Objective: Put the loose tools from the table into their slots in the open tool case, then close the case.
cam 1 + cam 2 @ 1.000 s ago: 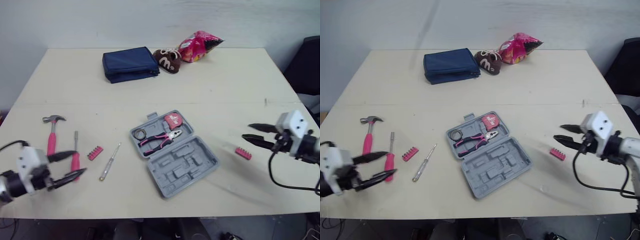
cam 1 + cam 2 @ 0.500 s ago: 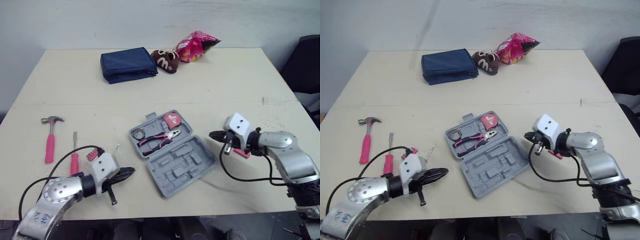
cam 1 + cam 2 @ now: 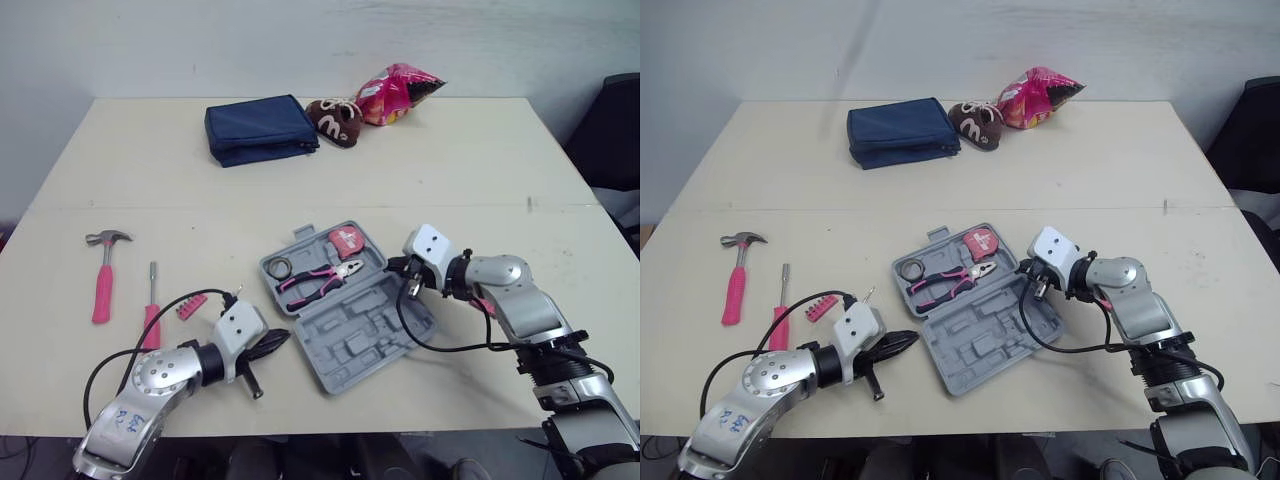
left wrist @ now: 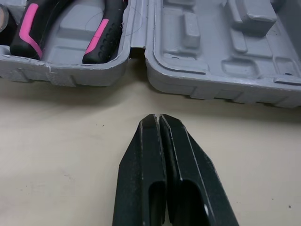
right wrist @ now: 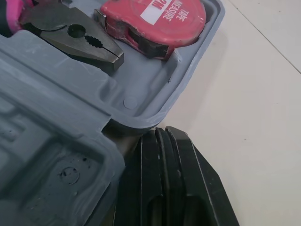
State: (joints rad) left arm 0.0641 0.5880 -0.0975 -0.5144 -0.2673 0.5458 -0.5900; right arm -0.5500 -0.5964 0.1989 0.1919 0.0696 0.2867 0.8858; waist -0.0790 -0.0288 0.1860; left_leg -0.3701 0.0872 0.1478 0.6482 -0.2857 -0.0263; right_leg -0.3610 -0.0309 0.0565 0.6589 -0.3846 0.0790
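Just beside left claw (image 4: 159, 117): tool case (image 4: 214, 87)

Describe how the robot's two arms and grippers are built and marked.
Both arms have rounded silver-grey shells, a white boxy block at the wrist and a looping black cable. The left arm carries blue handwritten marks on its forearm. The left gripper and right gripper end in black, tapered jaws.
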